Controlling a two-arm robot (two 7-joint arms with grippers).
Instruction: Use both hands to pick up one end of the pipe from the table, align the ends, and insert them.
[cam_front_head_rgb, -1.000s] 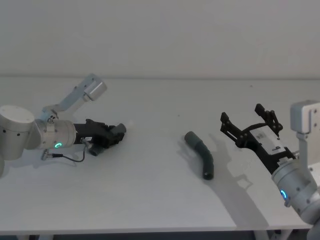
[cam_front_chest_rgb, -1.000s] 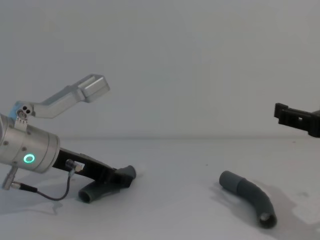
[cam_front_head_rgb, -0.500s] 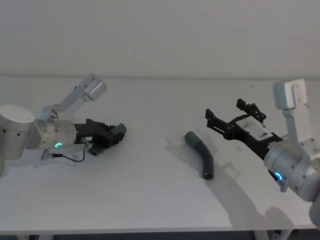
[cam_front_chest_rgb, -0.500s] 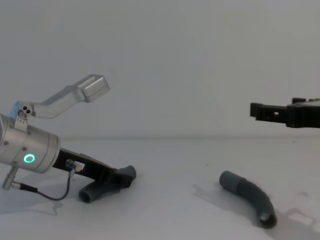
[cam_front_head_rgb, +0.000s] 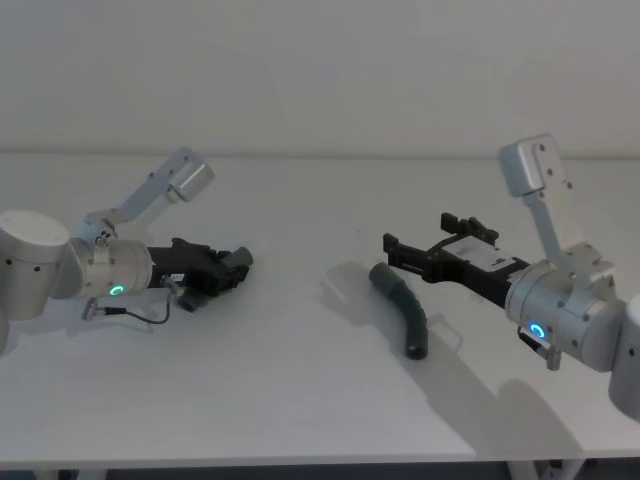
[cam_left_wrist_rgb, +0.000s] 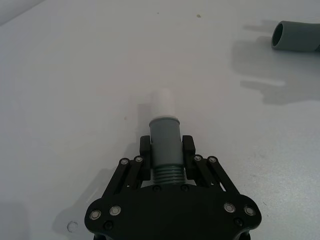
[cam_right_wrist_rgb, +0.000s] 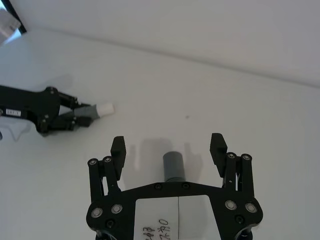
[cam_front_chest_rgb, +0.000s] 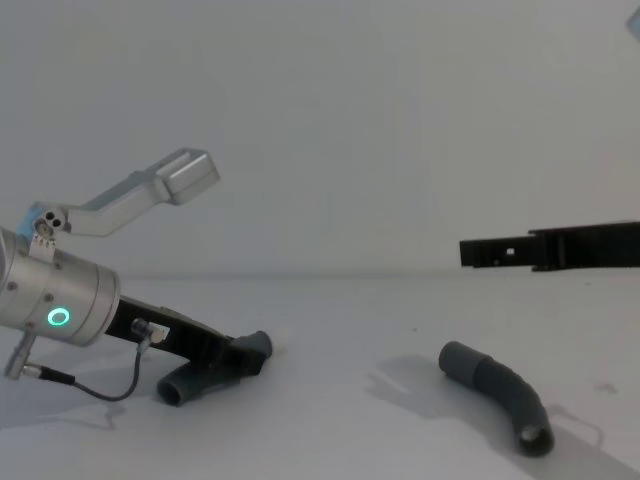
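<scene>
Pipe piece (cam_front_head_rgb: 403, 305) beneath level, spread right hand (cam_front_head_rgb: 418, 232); other piece (cam_left_wrist_rgb: 164, 125) in left hand (cam_left_wrist_rgb: 166, 146)

Left gripper (cam_front_head_rgb: 232, 266): lay low against the table (cam_front_head_rgb: 300, 390) on the left side, its fingers closed on the held hose piece (cam_front_head_rgb: 242, 259).
Right gripper (cam_front_head_rgb: 416, 231): hung over the right side, fingers spread wide, above the cuff end of the loose hose piece (cam_front_head_rgb: 406, 305).
Loose hose piece: curved, dark grey, flat on the table, well apart from the held one.

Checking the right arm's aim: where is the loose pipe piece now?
In the head view the loose pipe piece lies on the table right of centre, its cuff end below the open right pincer.
</scene>
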